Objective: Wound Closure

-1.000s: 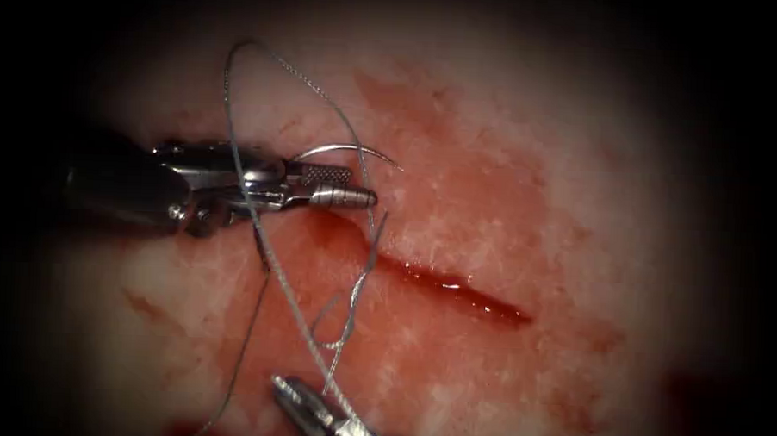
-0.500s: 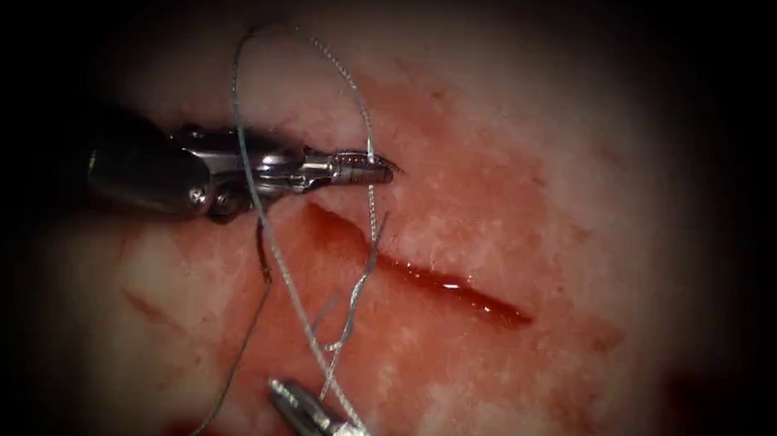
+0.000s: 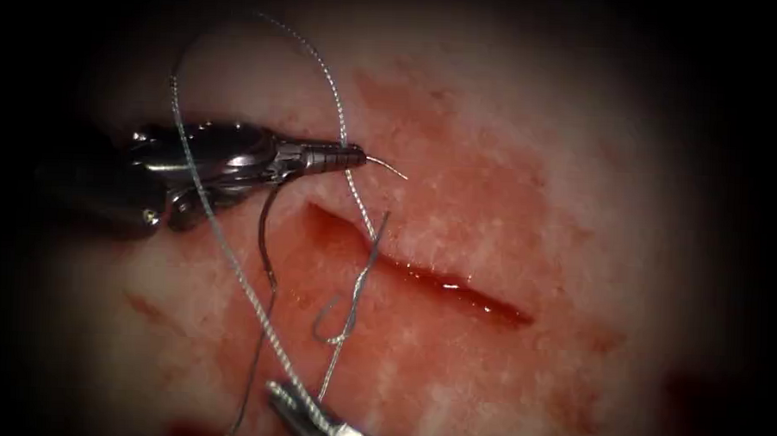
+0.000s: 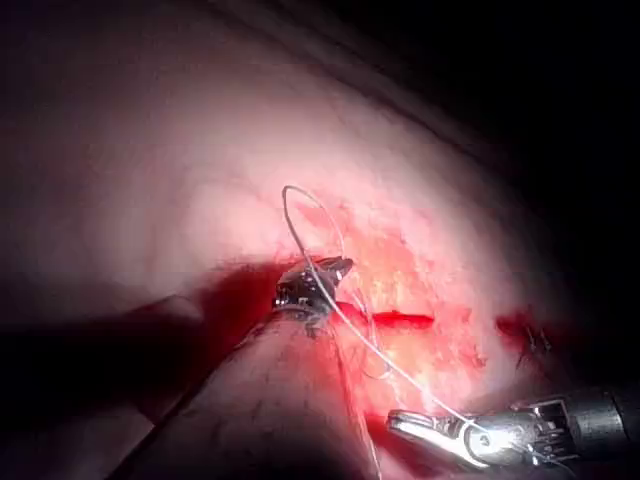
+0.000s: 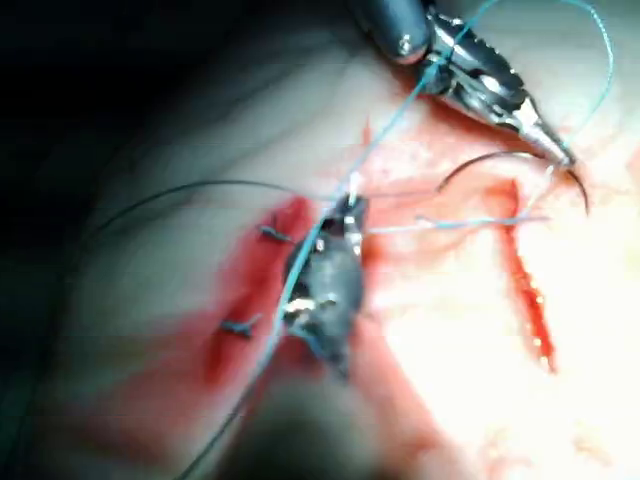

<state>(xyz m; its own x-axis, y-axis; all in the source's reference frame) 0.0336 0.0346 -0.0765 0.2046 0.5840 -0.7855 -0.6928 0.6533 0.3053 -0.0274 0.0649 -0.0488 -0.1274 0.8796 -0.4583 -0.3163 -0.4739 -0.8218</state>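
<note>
Nearest the endoscope, the right tool (image 3: 300,409) has its jaws closed on the thread (image 3: 232,260), below the left end of the cut (image 3: 421,275). From there the thread runs up and left, crosses the left tool's body, arcs over it and drops to the cut's left end, where a small loop and a free tail lie on the tissue (image 3: 510,196). Farther off, above the cut's left end, the left tool (image 3: 343,156) lies roughly level, pointing right, jaws clamped on the needle (image 3: 267,240). The needle's sharp tip juts right beyond the jaws; its body curves down from the tool, outside the tissue. Red fluid (image 3: 455,289) lines the cut.
</note>
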